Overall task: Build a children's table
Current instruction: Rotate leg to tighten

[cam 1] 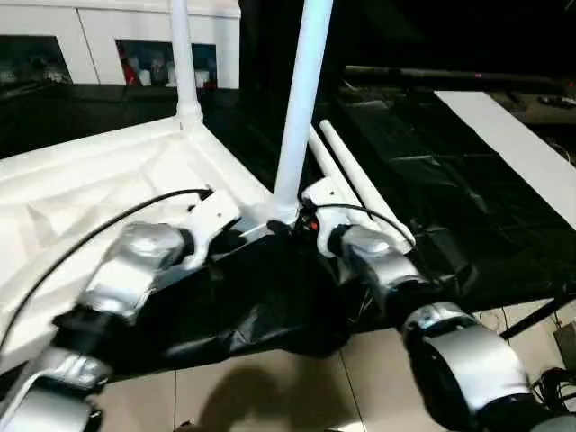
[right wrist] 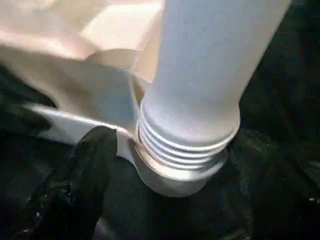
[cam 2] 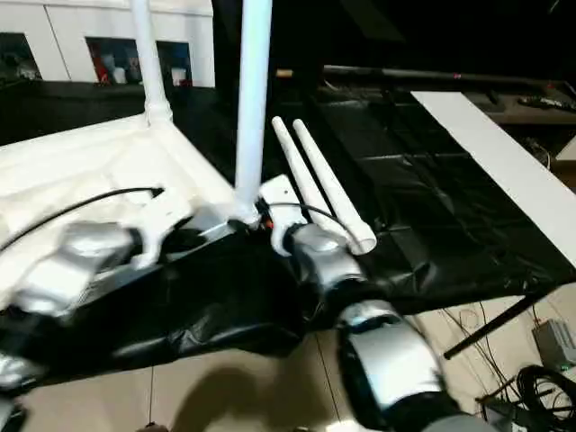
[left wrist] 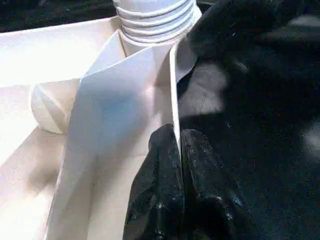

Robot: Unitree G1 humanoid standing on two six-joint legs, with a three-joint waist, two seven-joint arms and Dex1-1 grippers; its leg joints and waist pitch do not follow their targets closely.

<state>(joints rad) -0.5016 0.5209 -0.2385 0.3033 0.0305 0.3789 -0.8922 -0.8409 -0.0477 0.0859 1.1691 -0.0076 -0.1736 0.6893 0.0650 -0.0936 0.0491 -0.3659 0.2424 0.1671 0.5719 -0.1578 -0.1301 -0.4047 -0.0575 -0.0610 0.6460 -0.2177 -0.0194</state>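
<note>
The white tabletop (cam 1: pixel 99 189) lies upside down on a black cloth. One leg (cam 1: pixel 180 54) stands in its far corner socket. A second leg (cam 1: pixel 301 108) stands upright in the near corner socket, its threaded base (right wrist: pixel 185 145) partly showing above the socket. Two loose legs (cam 1: pixel 360 180) lie side by side on the cloth to the right. My left gripper (left wrist: pixel 179 145) is shut on the tabletop's thin rim wall, just left of the near leg. My right gripper (cam 1: pixel 301 220) is at that leg's base, open; one black finger (right wrist: pixel 85 175) stands beside the socket, apart from the threads.
A white glass-door cabinet (cam 1: pixel 117 45) stands behind the tabletop. A long white board (cam 1: pixel 531 153) lies at the far right on the black cloth (cam 1: pixel 432 180). Tiled floor (cam 1: pixel 270 387) runs along the near edge, with cables (cam 2: pixel 540 387) at the lower right.
</note>
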